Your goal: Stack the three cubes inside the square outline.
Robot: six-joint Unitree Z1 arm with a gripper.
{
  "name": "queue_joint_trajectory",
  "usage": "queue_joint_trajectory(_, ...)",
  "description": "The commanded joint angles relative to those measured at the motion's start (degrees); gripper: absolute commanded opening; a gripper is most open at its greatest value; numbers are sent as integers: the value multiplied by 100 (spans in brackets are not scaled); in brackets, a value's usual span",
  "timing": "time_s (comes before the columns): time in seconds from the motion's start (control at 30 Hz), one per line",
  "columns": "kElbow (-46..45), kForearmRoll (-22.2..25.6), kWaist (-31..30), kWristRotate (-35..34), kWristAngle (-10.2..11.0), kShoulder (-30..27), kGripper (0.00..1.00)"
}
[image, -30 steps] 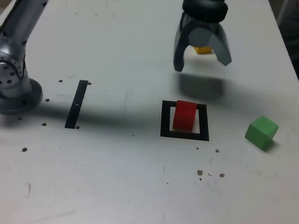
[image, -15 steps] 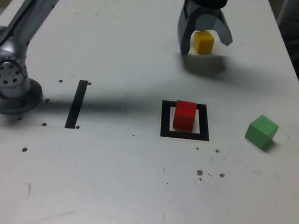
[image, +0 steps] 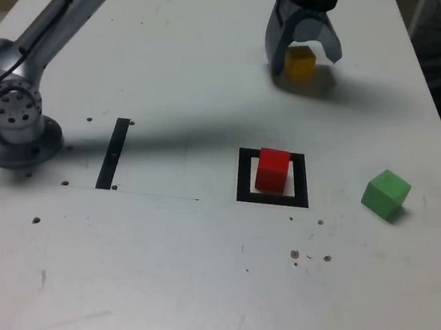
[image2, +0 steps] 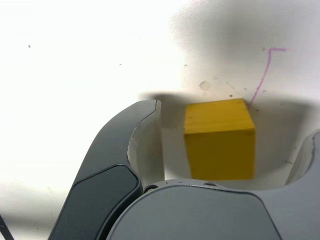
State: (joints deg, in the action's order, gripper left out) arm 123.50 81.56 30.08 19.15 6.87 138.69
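Cubes number three on our table [image: 150,277], all small solid blocks of one size. We see the red cube [image: 273,170] upright on the pale centre of the square outline [image: 243,176], the green cube [image: 386,194] turned a little askew, well apart toward the exterior view's right, and the yellow cube [image: 301,62] at the far end. Around the yellow one our gripper [image: 302,56] hangs spread wide, a finger on each side with gaps showing. In the exterior view the fingers cover part of that cube. Our wrist view shows the yellow cube [image2: 219,137] close between the fingers [image2: 131,150], one finger cut off at the frame edge, plus a thin pink line [image2: 262,75] on the surface just behind it.
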Motion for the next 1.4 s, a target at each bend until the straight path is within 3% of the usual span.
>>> queue_joint_trajectory(0.0, 87, 64, 15, 8, 24, 86, 86)
queue_joint_trajectory(0.07, 155, 108, 15, 3, 58, 127, 76)
queue_joint_trajectory(0.2, 244, 101, 3, 2, 153, 143, 46)
queue_joint_trajectory(0.3, 266, 58, -9, 14, 190, 130, 33)
queue_joint_trajectory(1.0, 178, 66, -80, 42, 124, 69, 33)
queue_joint_trajectory(1.37, -321, 74, -354, 94, 94, -402, 33)
